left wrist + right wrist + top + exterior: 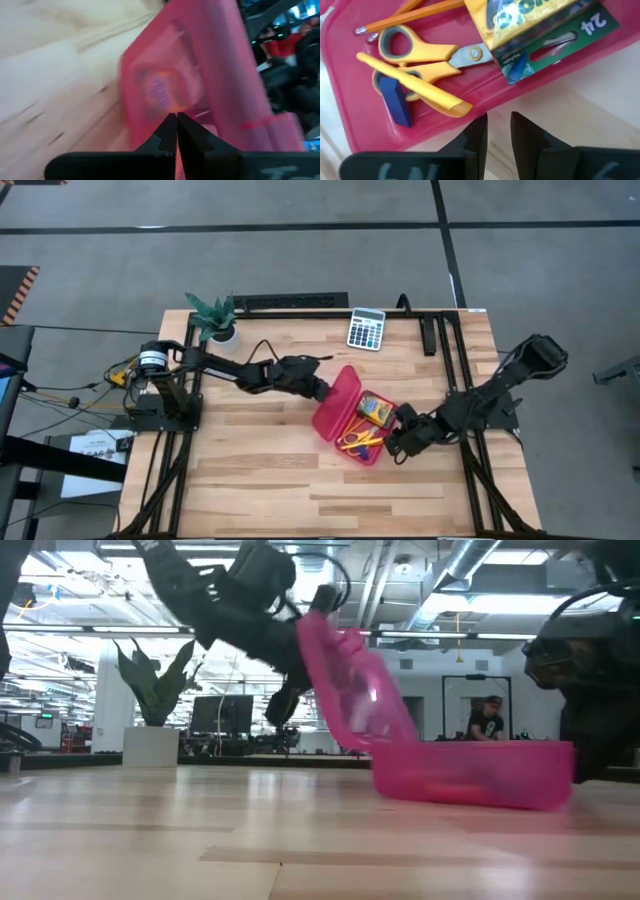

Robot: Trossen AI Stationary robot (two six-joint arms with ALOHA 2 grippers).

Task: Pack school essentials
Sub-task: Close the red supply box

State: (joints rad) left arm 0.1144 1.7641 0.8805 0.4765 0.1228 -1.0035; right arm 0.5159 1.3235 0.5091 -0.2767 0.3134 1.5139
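Observation:
A red-pink hinged case (350,420) lies open at mid-table, its lid (345,690) half raised and slanting. In its base lie a green-yellow crayon box (535,25), yellow-orange-handled scissors (420,55), thin orange pencils (410,15), a yellow stick (415,85) and a small blue piece (395,102). My left gripper (322,390) is shut, against the lid's outer face. My right gripper (497,122) stands at the base's right rim (485,102), its fingers a narrow gap apart and holding nothing. My left gripper pushes the lid's outer face (165,95) with its shut fingertips (170,125), coming from the table's left, slanting down. The lid stands tilted on its hinge and the base rests flat on the table. My right gripper is at the base's rim; whether it touches, I cannot tell.
A grey calculator (366,328) lies at the far edge, and a small potted plant (215,318) stands at the far left. A black rail (300,302) runs along the far edge. Bare wood lies toward the near edge (300,500). A person (488,720) sits far off in the room.

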